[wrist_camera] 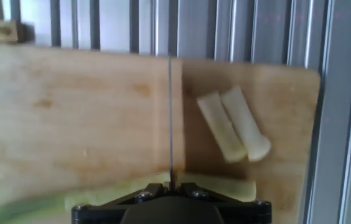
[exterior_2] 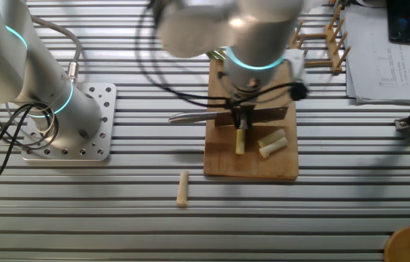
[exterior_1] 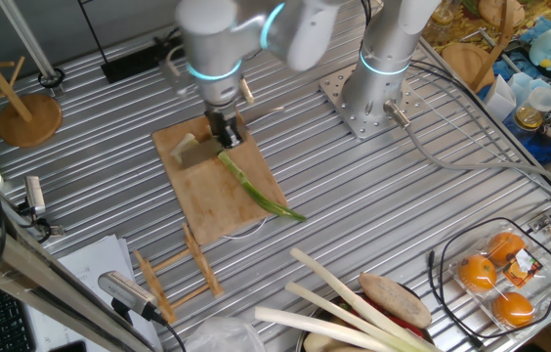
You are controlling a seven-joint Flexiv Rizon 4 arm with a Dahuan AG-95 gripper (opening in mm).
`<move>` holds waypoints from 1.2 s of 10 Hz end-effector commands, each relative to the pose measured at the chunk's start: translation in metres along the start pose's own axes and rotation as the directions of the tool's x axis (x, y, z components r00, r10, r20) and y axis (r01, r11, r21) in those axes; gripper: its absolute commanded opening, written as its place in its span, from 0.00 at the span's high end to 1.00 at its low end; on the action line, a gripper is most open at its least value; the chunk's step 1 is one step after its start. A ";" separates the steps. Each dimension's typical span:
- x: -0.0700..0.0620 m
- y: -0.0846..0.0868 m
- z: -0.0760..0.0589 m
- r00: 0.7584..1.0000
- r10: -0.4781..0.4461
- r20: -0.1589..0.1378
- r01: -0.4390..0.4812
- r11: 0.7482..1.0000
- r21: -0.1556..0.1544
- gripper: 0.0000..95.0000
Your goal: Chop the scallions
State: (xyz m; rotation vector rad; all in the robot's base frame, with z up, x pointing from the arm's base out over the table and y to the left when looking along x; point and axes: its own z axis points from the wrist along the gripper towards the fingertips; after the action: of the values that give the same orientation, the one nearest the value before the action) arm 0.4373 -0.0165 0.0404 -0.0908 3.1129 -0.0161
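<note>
The tool (exterior_2: 242,116) is closed on a knife (exterior_2: 252,116), whose flat metal blade lies crosswise over the wooden cutting board (exterior_2: 223,156), edge down on the scallion stalk (exterior_1: 256,193). In the hand view the blade shows only as a thin dark line running up the frame, and the tool's black base covers the spot where edge and stalk meet, so the cut itself cannot be seen. The stalk lies along the board's length: its pale end sits under the blade near the board's middle, and its dark green leaf tip runs off the board's edge onto the ribbed metal worktop (exterior_1: 373,205). Two short pale cut pieces (wrist_camera: 233,124) lie side by side, touching, on the board near its corner beyond the blade; they are stubby cylinders with cleanly cut ends. A further pale piece (exterior_2: 183,188) lies off the board on the worktop's ridges, well apart from the rest. The arm above the tool is motion-blurred in both fixed views.
</note>
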 end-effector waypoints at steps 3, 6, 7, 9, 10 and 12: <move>-0.012 0.000 -0.001 0.999 0.032 -0.040 -0.035 0.998 -0.061 1.00; -0.023 -0.002 0.004 0.999 0.029 -0.021 -0.031 0.995 -0.095 1.00; -0.026 -0.002 0.003 0.999 0.030 -0.023 -0.032 0.994 -0.105 1.00; -0.034 0.000 -0.003 0.999 0.026 -0.038 -0.030 0.993 -0.113 1.00; -0.039 0.000 -0.003 0.999 0.026 -0.039 -0.030 0.993 -0.115 1.00; -0.044 0.000 -0.001 0.998 0.027 -0.048 -0.032 0.993 -0.115 1.00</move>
State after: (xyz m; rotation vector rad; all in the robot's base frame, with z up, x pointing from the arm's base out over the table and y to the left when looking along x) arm 0.4844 -0.0136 0.0391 -0.0479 3.1567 0.1631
